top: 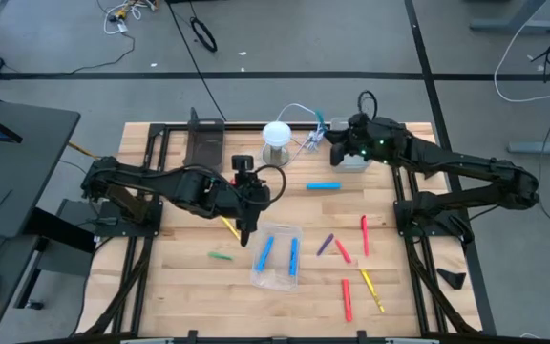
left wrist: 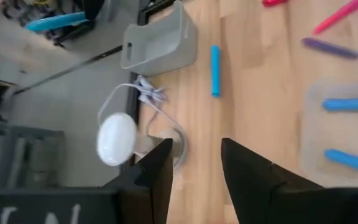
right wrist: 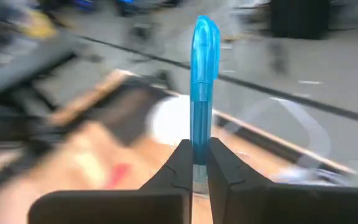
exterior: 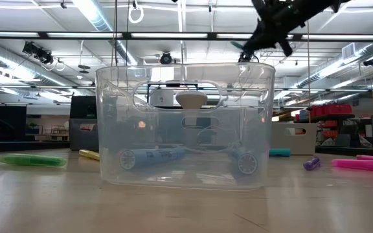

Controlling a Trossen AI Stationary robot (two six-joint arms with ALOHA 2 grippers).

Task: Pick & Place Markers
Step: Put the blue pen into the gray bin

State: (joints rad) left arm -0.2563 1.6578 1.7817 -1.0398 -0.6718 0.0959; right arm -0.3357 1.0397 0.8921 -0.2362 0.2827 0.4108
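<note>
Two blue markers (top: 292, 255) lie in the clear tray (top: 277, 234); they also show through the tray's front wall (exterior: 185, 116). More markers lie flat on the wood: blue (top: 323, 185), green (top: 220, 256), yellow (top: 229, 227), purple (top: 326, 245), several red and another yellow to the right. My left gripper (top: 246, 234) (left wrist: 196, 146) hovers open and empty just left of the clear tray, over the yellow marker. My right gripper (top: 337, 141) (right wrist: 199, 149) is at the far side by the grey tray (top: 351, 160), shut on a blue marker (right wrist: 204, 74). My right gripper pinches the blue marker between its two fingers near one end (right wrist: 199, 134). The marker runs along the fingers, and most of its length sticks out forward past the fingertips. It is lifted clear of the table.
A white round lamp-like object (top: 277, 134) with a thin cable stands at the far edge, between a dark tray (top: 206, 143) and the grey tray (left wrist: 160, 43). Bare wood lies near the table's front left. The black frame rails border the tabletop.
</note>
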